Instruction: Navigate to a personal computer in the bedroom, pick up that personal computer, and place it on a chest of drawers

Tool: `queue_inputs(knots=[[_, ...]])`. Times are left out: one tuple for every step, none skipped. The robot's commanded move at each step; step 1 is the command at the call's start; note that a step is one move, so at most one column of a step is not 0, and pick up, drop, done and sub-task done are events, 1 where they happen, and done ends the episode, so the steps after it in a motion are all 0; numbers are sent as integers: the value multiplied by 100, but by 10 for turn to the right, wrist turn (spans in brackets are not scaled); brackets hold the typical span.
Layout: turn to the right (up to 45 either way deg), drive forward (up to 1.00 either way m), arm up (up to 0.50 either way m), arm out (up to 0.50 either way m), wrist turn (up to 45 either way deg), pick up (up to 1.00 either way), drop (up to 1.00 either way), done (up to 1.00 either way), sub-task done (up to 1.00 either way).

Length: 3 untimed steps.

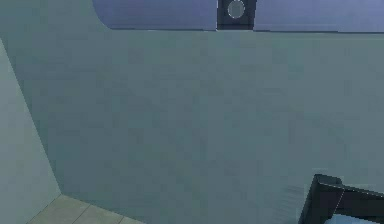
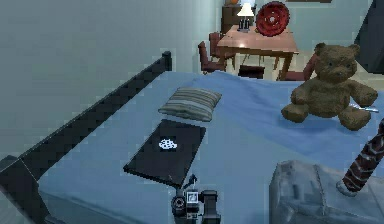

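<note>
At bottom centre the claw (image 2: 195, 204) is near the flat personal computer (image 2: 167, 148) on the bed (image 2: 250, 125). It holds nothing. Lying flush on soft bedding, the computer may slip.

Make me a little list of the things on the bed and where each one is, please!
bed: blue cover, dark frame
laptop: dark, closed, lying flat on the cover
pillow: striped, just beyond the laptop
teddy bear: brown, sitting up toward the arm side view's right
gripper: at the bottom edge, near the laptop's near end; it holds nothing
beyond the bed: wooden table with red chairs
</note>
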Motion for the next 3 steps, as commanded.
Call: queue_inputs(knots=[[0,0,10,0,0,0,0,0,0],[0,0,26,0,0,0,0,0,0],[0,0,0,0,-450,0,0,0,0]])
